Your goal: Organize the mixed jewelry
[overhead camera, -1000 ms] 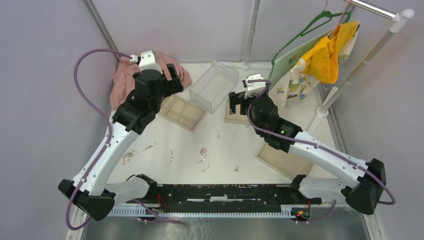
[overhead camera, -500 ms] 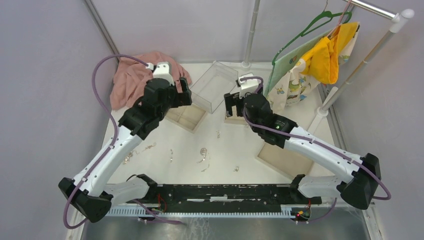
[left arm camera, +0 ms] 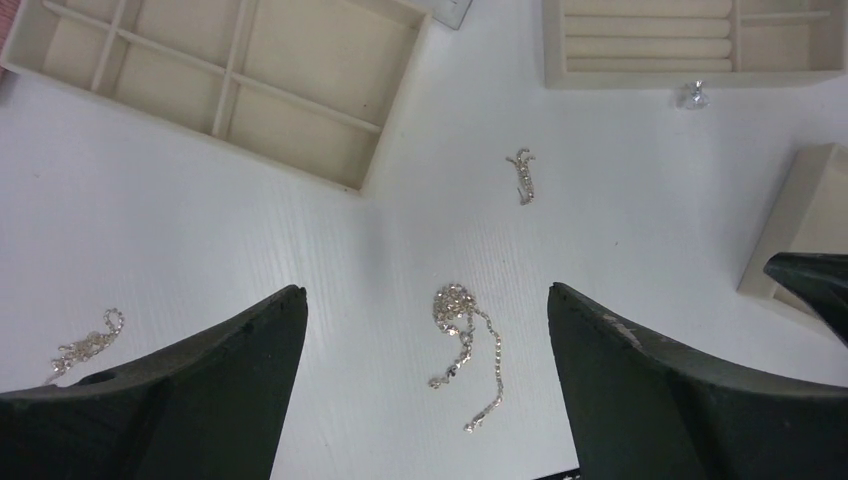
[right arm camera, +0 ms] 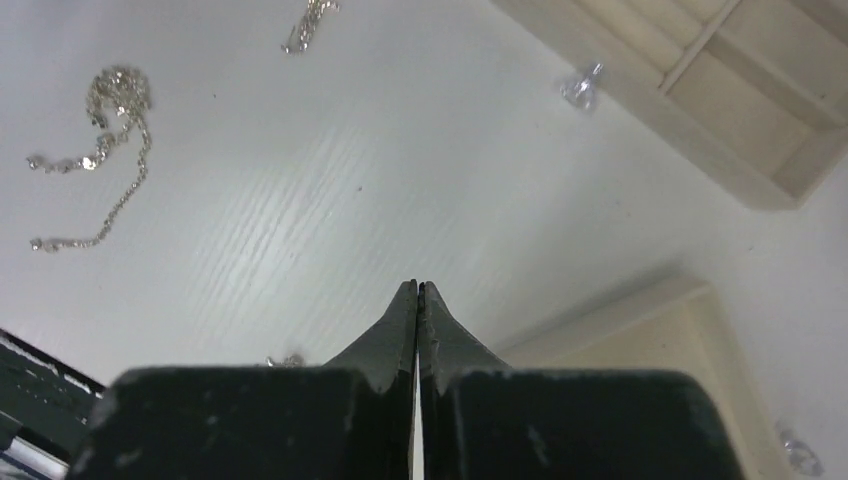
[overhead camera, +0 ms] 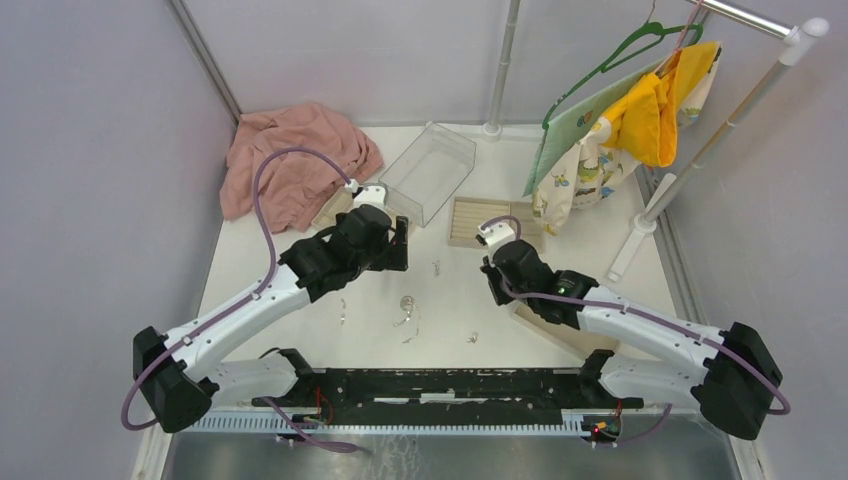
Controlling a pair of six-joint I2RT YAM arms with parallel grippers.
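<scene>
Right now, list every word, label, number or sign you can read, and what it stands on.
None readable.
Hanging printed cloth: cartoon pictures only, any lettering too small to tell.
Beige tray, clear box, chain: no markings show.

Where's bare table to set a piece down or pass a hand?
Best: centre of the table, bordered by the coiled chain, the ring tray and the shut right hand. Also between ring tray and rack pole base. Crowded beneath the open left hand: second chain, hook piece.
</scene>
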